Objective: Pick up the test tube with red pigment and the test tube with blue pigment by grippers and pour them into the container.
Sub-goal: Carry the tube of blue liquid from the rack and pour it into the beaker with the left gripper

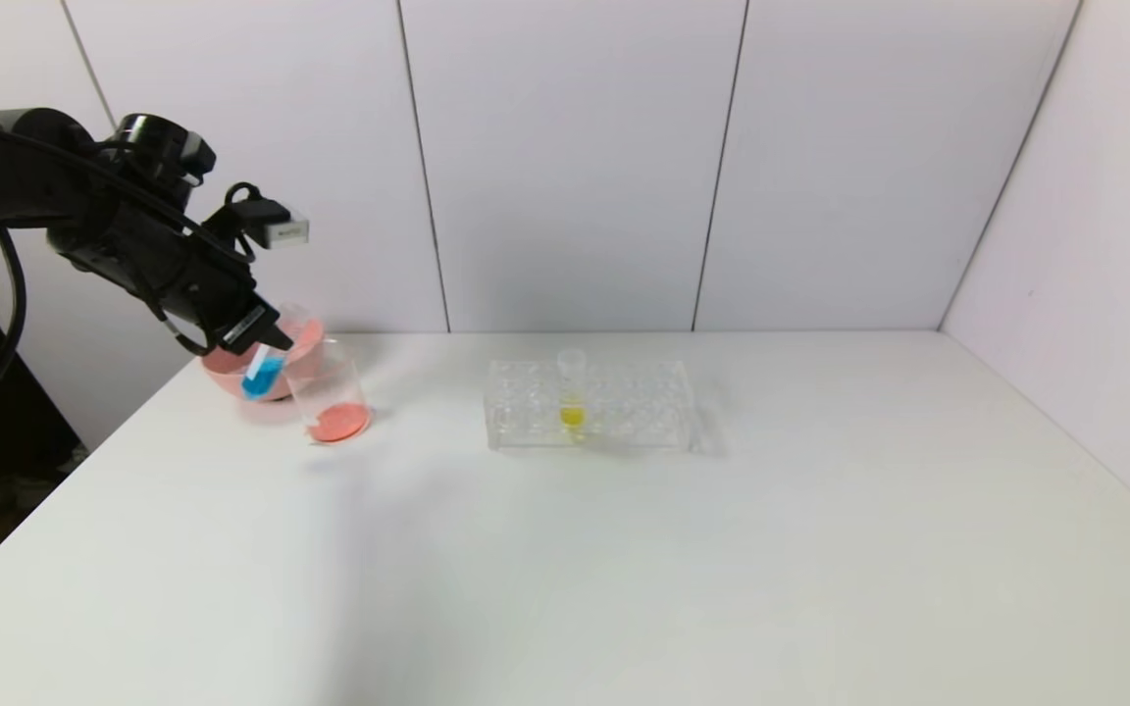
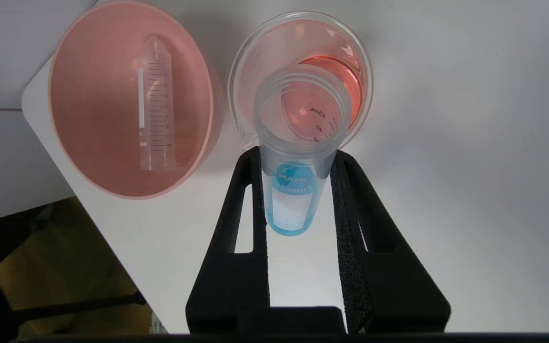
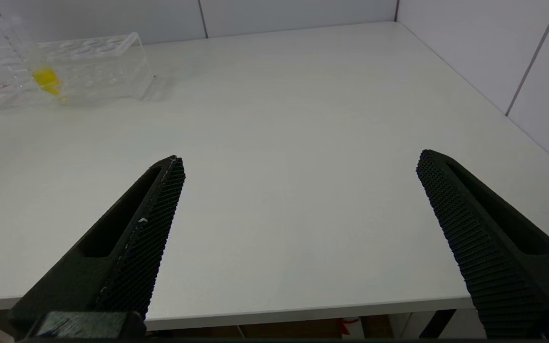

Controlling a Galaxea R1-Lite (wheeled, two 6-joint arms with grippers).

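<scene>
My left gripper is shut on the test tube with blue pigment and holds it tilted above the table, just left of the container. In the left wrist view the fingers clamp the tube below its open mouth. The mouth lines up with the container's rim, and the blue liquid sits at the tube's tip. The container holds orange-red liquid. No tube with red liquid shows; an empty clear tube lies in the pink bowl. My right gripper is open and empty over the table's front edge.
The pink bowl stands right behind the container at the table's far left corner. A clear tube rack with one yellow-liquid tube stands mid-table; it also shows in the right wrist view. White walls close the back and right.
</scene>
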